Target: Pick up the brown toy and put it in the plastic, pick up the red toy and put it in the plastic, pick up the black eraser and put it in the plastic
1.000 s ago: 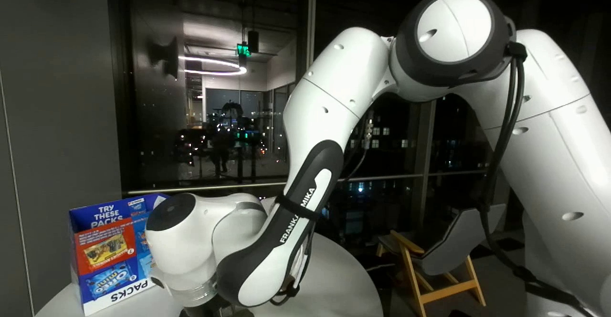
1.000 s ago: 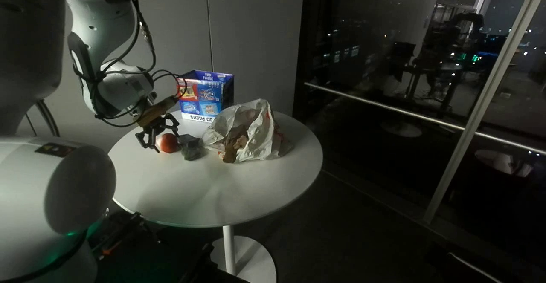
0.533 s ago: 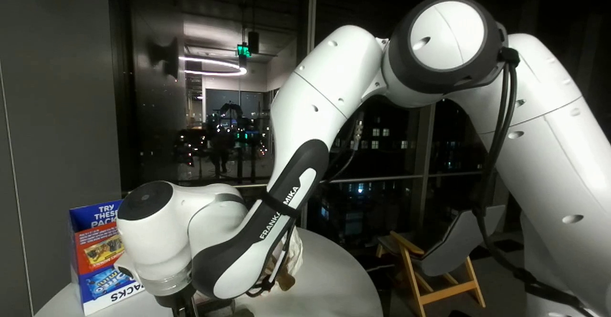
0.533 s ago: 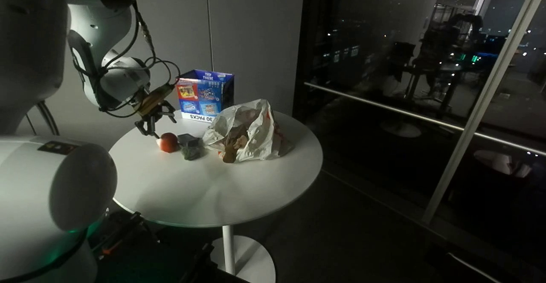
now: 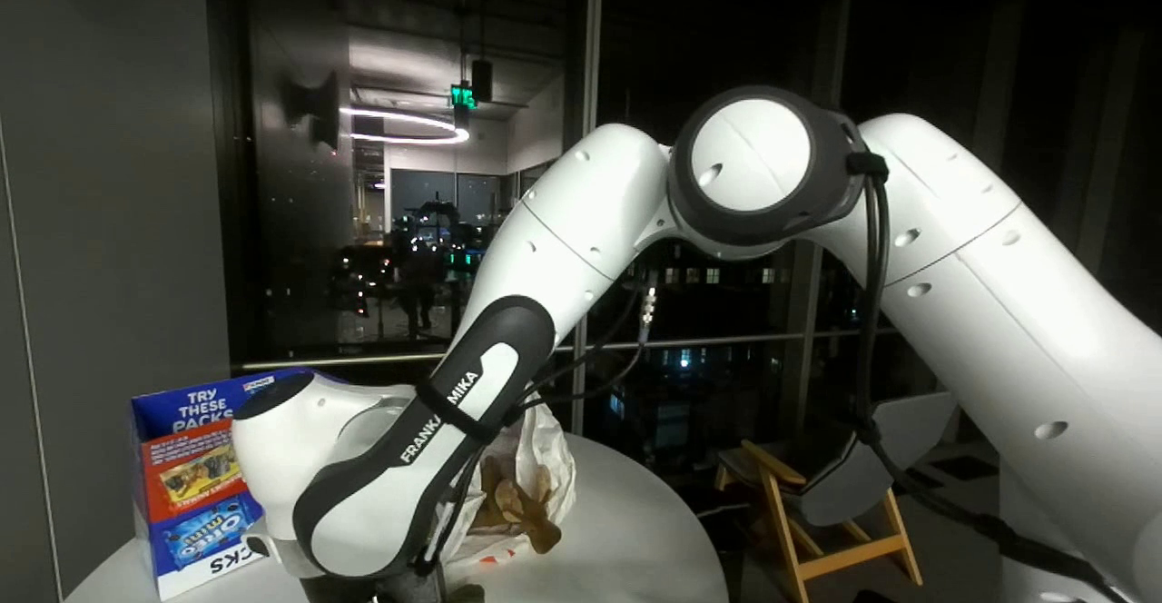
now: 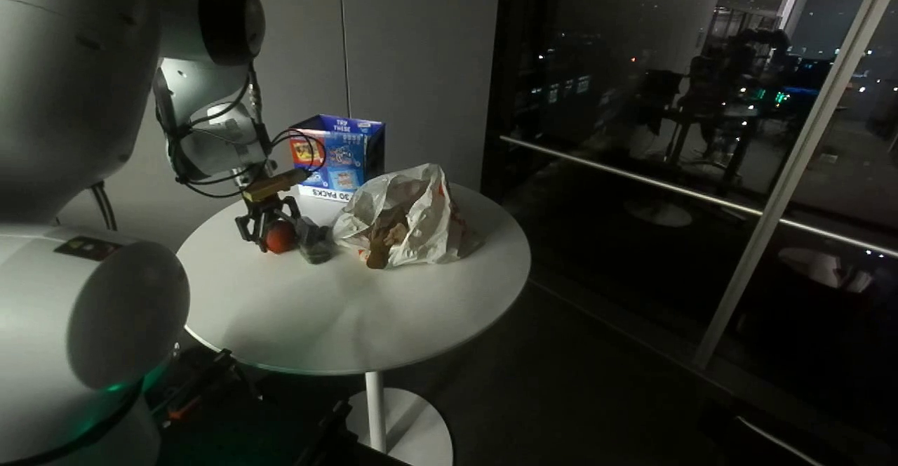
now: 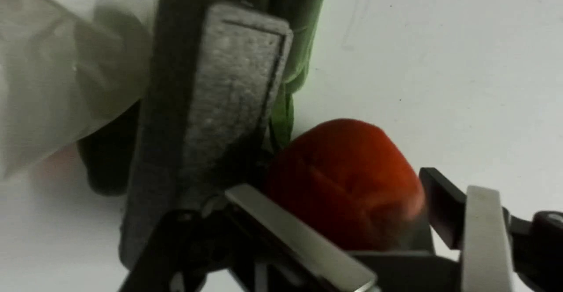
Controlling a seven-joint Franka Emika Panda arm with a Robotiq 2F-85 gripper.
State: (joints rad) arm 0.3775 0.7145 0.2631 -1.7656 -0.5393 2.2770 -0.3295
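Observation:
The red toy (image 7: pixel 347 164) is rounded and rests on the table between the fingers of my gripper (image 7: pixel 336 184). One finger stands along its near left side, and the other is close by its right edge; a firm squeeze does not show. In an exterior view my gripper (image 6: pixel 282 233) straddles the toy from above. Just beside it leans the black eraser (image 7: pixel 237 76), a dark grey block. The plastic (image 6: pixel 442 220), a crumpled white bag, lies with its mouth facing the eraser. The brown toy (image 5: pixel 526 512) sits in that mouth, its end poking out onto the table.
A dark green item (image 7: pixel 303 32) lies against the eraser, close to the bag. The blue printed box (image 6: pixel 340 161) stands behind on the round white table (image 6: pixel 337 311). A wooden-legged chair (image 5: pixel 835 494) is beyond the table.
My gripper first rose slightly off to the side of the red toy, then came down over it. Its jaws have narrowed a little. The toys, eraser and bag look unmoved.

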